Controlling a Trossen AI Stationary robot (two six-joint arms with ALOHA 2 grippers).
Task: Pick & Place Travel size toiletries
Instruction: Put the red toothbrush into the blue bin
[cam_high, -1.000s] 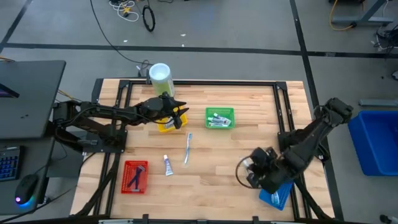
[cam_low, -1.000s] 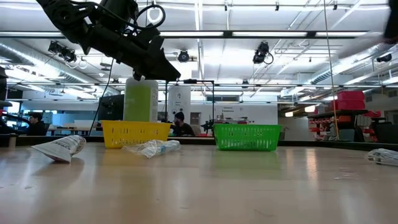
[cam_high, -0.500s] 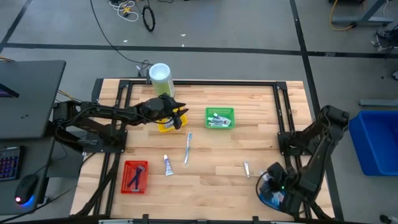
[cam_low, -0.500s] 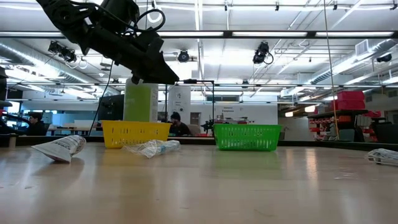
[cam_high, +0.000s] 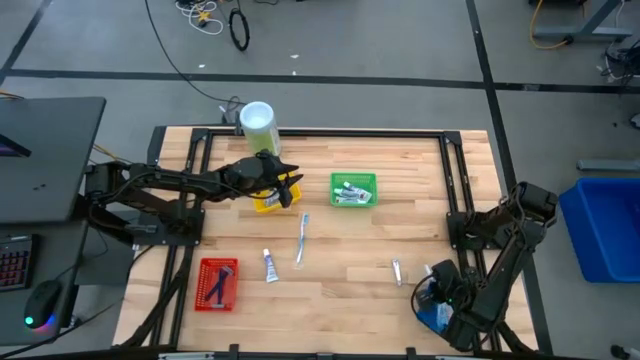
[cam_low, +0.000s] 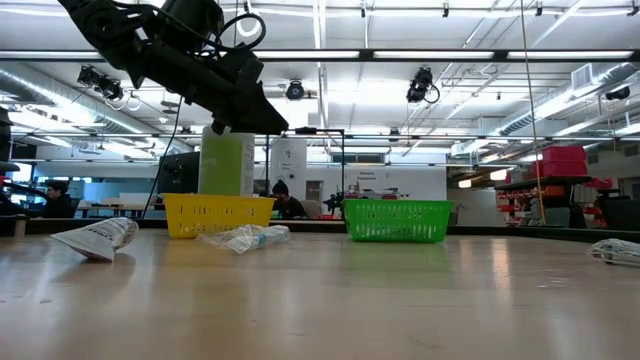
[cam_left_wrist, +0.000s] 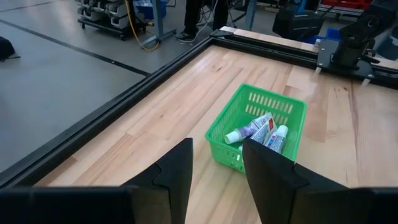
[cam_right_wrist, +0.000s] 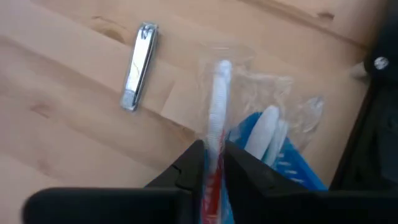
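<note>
Right gripper (cam_right_wrist: 213, 163) shifted a short way over to blue basket (cam_high: 437, 316) at near right corner, jaws barely parted around wrapped toothbrush (cam_right_wrist: 216, 112), looks like drop-off starting. Nail clipper (cam_high: 397, 271) now uncovered, still loose. Left gripper (cam_left_wrist: 216, 163) parked half-open, empty, over yellow basket (cam_high: 266, 202).

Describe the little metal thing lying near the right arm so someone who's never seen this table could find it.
Start at the wooden table and go to its near right corner, where the right gripper hangs over a blue basket. Just left of that lies the nail clipper, alone on bare wood. It is the only shiny silver metal item; everything else nearby is plastic.
</note>
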